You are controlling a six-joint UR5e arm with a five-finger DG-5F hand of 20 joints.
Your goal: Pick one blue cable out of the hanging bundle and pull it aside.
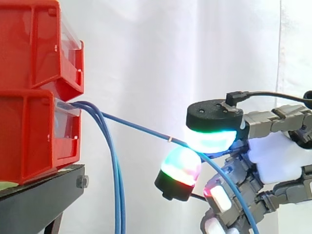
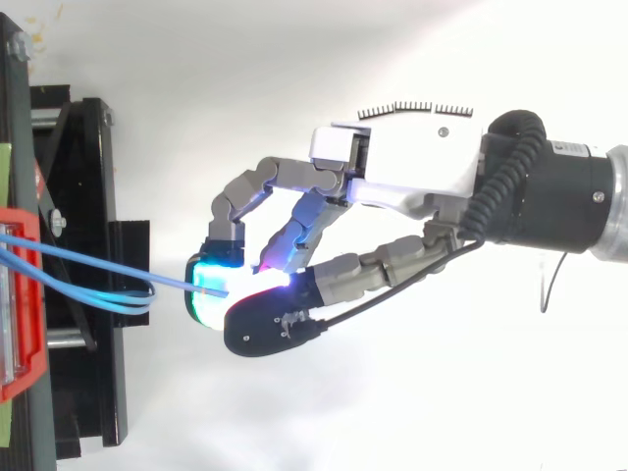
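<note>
between pads point(image 1: 212, 140) of the hand point(image 2: 412, 172), 1 blue cable point(image 1: 136, 127) pinched

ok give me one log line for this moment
robot hand: shut on blue cable | cable: taut, held aside from bundle | bundle: hangs from lower red bin

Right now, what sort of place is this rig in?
Probably a robotics lab test cell: red bins on a black stand before a white curtain, and a robot hand pinching one blue cable away from the hanging bundle.
</note>
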